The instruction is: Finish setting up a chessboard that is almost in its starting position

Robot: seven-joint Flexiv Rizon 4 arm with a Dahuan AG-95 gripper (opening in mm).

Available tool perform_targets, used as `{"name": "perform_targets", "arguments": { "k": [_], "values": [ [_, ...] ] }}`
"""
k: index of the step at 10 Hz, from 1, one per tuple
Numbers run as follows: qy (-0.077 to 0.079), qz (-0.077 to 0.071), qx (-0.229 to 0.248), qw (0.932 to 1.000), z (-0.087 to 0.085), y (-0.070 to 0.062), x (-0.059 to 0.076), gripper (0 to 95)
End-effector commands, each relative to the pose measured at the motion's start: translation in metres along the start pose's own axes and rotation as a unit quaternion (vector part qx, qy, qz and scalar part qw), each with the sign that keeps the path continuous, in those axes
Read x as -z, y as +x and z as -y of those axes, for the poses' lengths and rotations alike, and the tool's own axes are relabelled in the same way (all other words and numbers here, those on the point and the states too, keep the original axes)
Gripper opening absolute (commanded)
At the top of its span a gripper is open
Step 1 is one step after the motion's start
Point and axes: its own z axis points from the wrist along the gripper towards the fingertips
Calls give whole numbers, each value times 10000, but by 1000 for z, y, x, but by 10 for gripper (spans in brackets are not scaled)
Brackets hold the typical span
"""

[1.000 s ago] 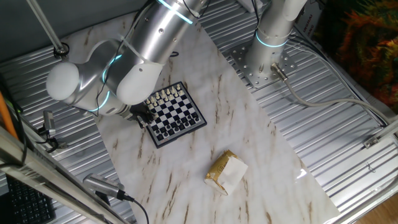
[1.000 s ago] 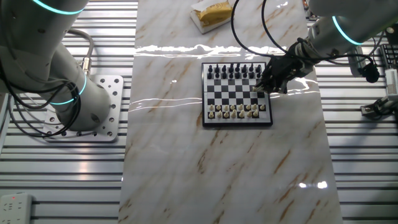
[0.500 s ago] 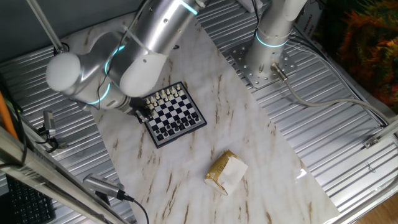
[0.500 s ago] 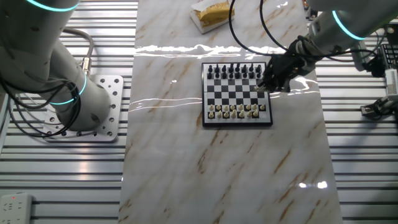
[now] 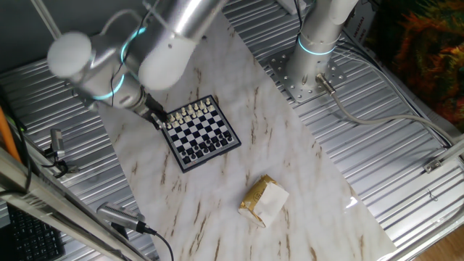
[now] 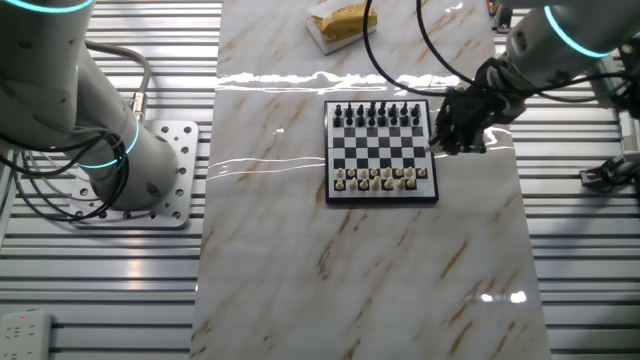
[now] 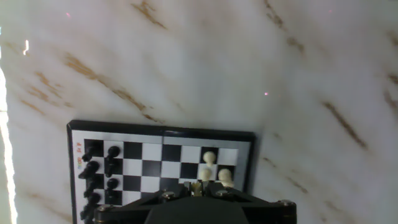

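The chessboard (image 5: 205, 133) lies on the marble table, with white pieces along its far edge and black pieces along its near edge. In the other fixed view the chessboard (image 6: 380, 150) has black pieces at the top and white at the bottom. My gripper (image 5: 157, 121) hangs above the board's left corner by the white side; in the other fixed view it (image 6: 441, 144) is just off the board's right edge. In the hand view the gripper (image 7: 198, 186) is shut on a small pale chess piece (image 7: 198, 188), above the board (image 7: 161, 132).
A tan-and-white paper packet (image 5: 264, 201) lies on the marble near the front; it also shows in the other fixed view (image 6: 339, 22). A second arm's base (image 5: 312, 61) stands at the back right. Ribbed metal panels flank the marble slab.
The gripper has risen from the board's edge squares and moved outward, just past the board's side. The board and packet have not moved.
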Motion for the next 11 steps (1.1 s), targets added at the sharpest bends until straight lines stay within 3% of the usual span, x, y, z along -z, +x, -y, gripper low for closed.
{"name": "perform_targets", "arguments": {
  "k": [1, 3, 5, 6, 7, 9, 11],
  "values": [
    [64, 278, 107, 9995, 5, -3, 8, 0],
    [126, 638, 242, 9976, 10, -2, 15, 0],
    [150, 886, 319, 9954, 15, 0, 16, 0],
    [169, 933, 330, 9949, 16, 0, 16, 0],
    [209, 1139, 373, 9926, 19, -2, 12, 0],
    [229, 1319, 461, 9899, 24, -4, 9, 0],
    [214, 1398, 501, 9887, 27, -4, 9, 0]
  ]
}}
